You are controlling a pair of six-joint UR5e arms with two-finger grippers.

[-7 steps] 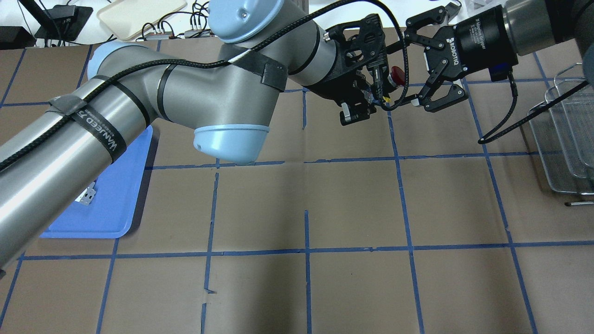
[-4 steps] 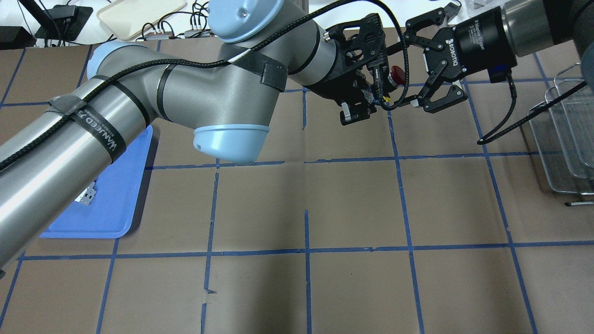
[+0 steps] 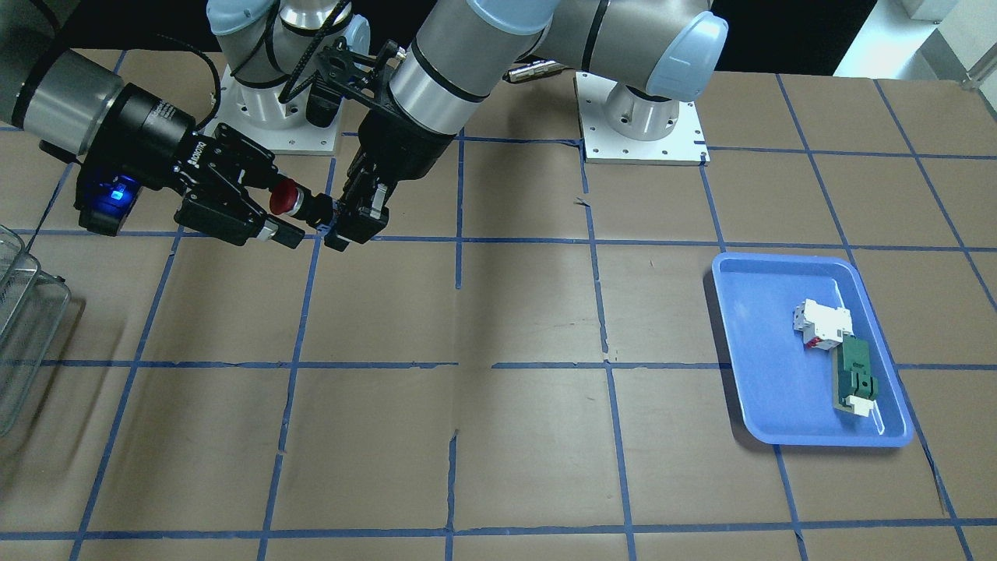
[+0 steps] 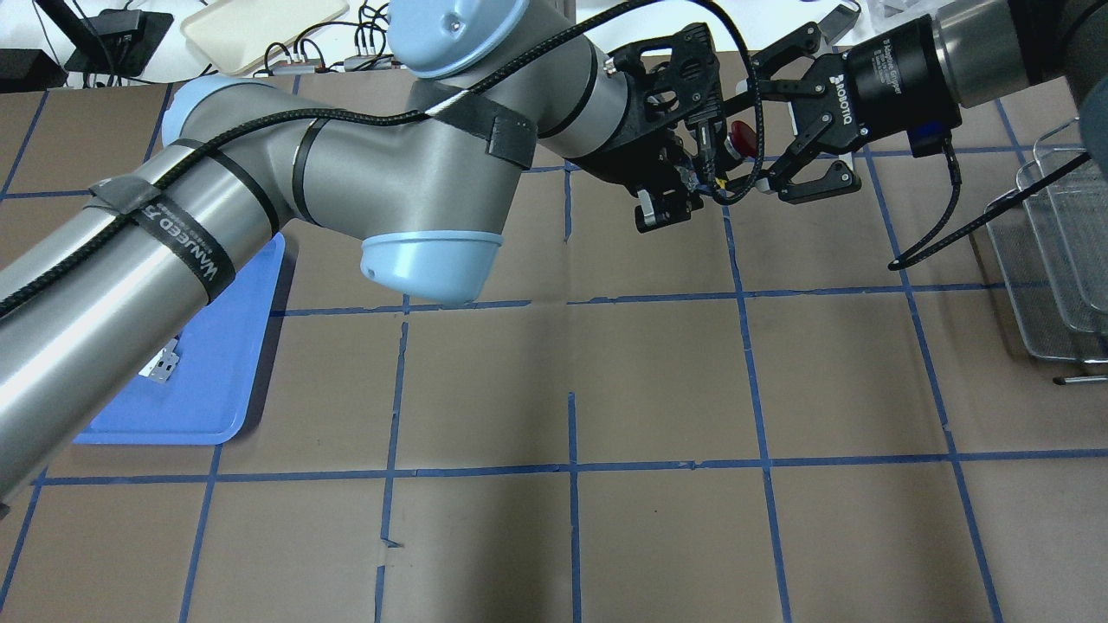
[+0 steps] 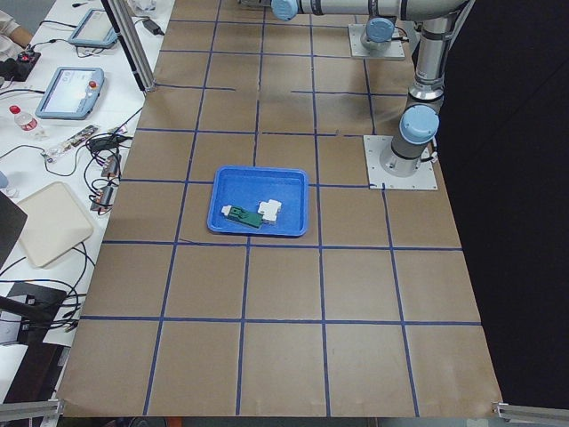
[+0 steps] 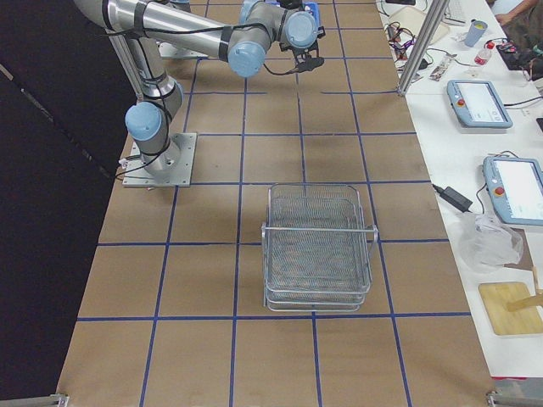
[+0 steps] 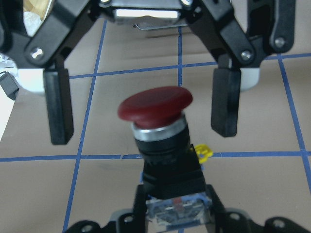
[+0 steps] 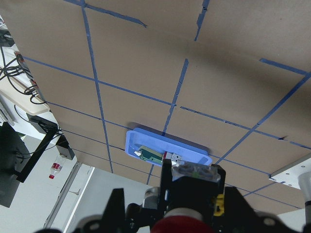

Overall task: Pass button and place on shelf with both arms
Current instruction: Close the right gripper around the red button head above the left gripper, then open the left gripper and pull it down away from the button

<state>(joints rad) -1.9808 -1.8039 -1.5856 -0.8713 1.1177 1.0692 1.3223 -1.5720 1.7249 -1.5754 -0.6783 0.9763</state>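
Note:
The button (image 3: 285, 197) has a red mushroom cap, a black body and a clear rear block. My left gripper (image 4: 692, 177) is shut on its rear block and holds it above the table, cap pointing at the right gripper. My right gripper (image 4: 753, 137) is open, with one finger on each side of the red cap (image 4: 741, 138) and not touching it. In the left wrist view the cap (image 7: 155, 104) sits between the right gripper's fingers (image 7: 226, 102). The wire-mesh shelf (image 6: 318, 246) stands on the table at the robot's right, also in the overhead view (image 4: 1052, 251).
A blue tray (image 3: 748, 374) at the robot's left holds a white-and-red block (image 3: 822, 321) and a green-and-white part (image 3: 855, 378). The table is brown paper with a blue tape grid. Cables hang from both wrists near the handover spot.
My right gripper has begun to close, and its open fingers still straddle the red cap. The left arm and the button have held still.

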